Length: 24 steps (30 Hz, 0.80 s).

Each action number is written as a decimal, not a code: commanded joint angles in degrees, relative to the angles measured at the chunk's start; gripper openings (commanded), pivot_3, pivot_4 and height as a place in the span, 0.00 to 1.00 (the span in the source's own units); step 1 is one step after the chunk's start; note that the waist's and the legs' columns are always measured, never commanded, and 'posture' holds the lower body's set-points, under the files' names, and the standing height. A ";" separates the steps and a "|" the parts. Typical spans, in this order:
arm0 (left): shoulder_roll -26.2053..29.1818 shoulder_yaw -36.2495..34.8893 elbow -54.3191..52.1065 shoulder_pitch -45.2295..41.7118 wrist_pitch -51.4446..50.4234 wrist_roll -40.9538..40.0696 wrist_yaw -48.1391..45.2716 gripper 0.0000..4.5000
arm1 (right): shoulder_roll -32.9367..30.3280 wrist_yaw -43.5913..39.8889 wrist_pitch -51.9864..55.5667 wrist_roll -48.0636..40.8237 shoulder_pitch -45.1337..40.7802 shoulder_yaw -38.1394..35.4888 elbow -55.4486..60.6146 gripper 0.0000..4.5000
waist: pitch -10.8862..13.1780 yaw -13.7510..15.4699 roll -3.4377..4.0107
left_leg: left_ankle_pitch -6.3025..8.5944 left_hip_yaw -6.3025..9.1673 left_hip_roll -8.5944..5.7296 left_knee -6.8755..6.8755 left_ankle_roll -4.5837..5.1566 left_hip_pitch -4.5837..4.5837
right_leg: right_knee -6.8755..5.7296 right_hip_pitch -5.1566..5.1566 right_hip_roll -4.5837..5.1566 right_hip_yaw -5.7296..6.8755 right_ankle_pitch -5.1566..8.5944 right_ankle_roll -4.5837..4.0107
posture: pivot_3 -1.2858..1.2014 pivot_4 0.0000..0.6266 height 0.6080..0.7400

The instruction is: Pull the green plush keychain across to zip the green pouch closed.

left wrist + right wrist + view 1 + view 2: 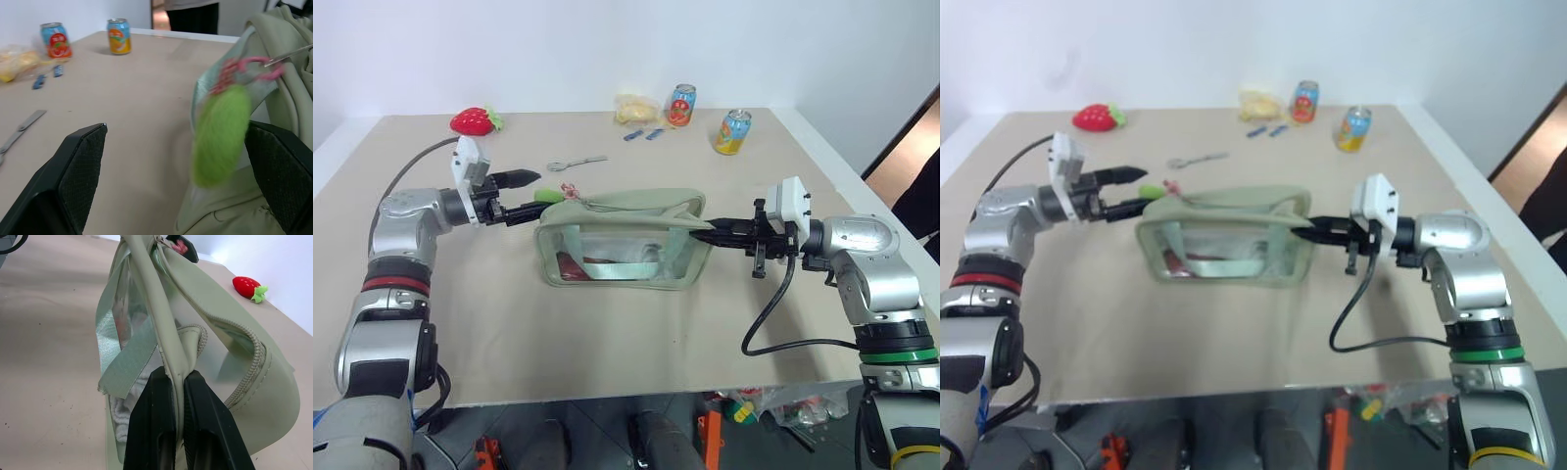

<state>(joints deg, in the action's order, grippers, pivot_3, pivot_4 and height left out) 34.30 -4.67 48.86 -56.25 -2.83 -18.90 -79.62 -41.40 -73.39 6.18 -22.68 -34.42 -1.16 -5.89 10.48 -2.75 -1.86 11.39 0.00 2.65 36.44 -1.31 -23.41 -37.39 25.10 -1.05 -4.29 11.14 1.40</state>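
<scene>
The pale green pouch (625, 208) lies in the middle of the table, its clear window facing me. At its left end hangs the lime-green plush keychain (548, 196) on a pink cord. My left gripper (532, 194) is open and points level at that end. In the left wrist view the keychain (220, 137) sits between the two black fingers (78, 171), close to one of them, and I cannot tell whether it touches. My right gripper (710, 233) is shut on the pouch's top edge at the right end. Open zipper teeth (249, 367) show along the top.
At the back of the table are a red plush strawberry (475, 120), a spoon (576, 163), a yellow packet (634, 109), small blue pieces (644, 135) and two cans (681, 105) (733, 131). A person in dark clothes (920, 201) stands beyond the right edge.
</scene>
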 commanded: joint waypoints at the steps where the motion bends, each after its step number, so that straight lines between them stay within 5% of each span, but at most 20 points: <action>1: 0.09 -0.31 0.14 -1.99 0.94 0.51 -1.19 1.00 | -0.34 0.31 -1.14 0.22 -0.75 -0.83 0.83 0.00 | 0.00 0.00 0.00 | 0.00 0.00 0.00 0.00 0.00 0.00 | 0.00 0.00 0.00 0.00 0.00 0.00 | 0.52 0.24 1.00; 5: -0.28 -1.19 0.39 -2.23 -0.74 -0.15 -0.66 1.00 | -0.28 0.32 -1.76 0.66 -0.84 -0.71 0.19 0.00 | 0.00 0.00 0.00 | 0.00 0.00 0.00 0.00 0.00 0.00 | 0.00 0.00 0.00 0.00 0.00 0.00 | 0.52 0.24 1.00; 16: -0.73 1.12 -2.67 1.70 -4.31 1.58 -1.45 0.22 | -0.09 0.19 -3.03 1.26 -1.77 -0.02 -1.46 0.00 | 0.00 0.02 0.00 | 0.00 0.01 0.00 0.00 0.00 0.01 | -0.03 0.00 0.00 0.00 0.00 0.00 | 0.52 0.24 1.00; 24: -1.65 0.59 -2.47 0.62 -4.18 1.14 -0.72 0.22 | -0.11 0.15 -3.92 1.55 -2.22 0.17 -2.33 0.00 | 0.00 0.02 0.00 | 0.00 0.01 0.00 0.02 0.00 0.01 | -0.04 -0.01 0.00 0.00 0.00 0.00 | 0.52 0.24 1.00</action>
<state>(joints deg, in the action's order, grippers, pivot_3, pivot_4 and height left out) 32.53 -3.17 48.07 -54.21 -7.50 -17.32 -80.20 -41.35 -73.38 3.14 -21.53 -35.37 -0.32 -8.58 10.48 -2.73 -1.86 11.39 0.01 2.65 36.47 -1.31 -23.40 -37.43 25.09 -1.04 -4.29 11.14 1.40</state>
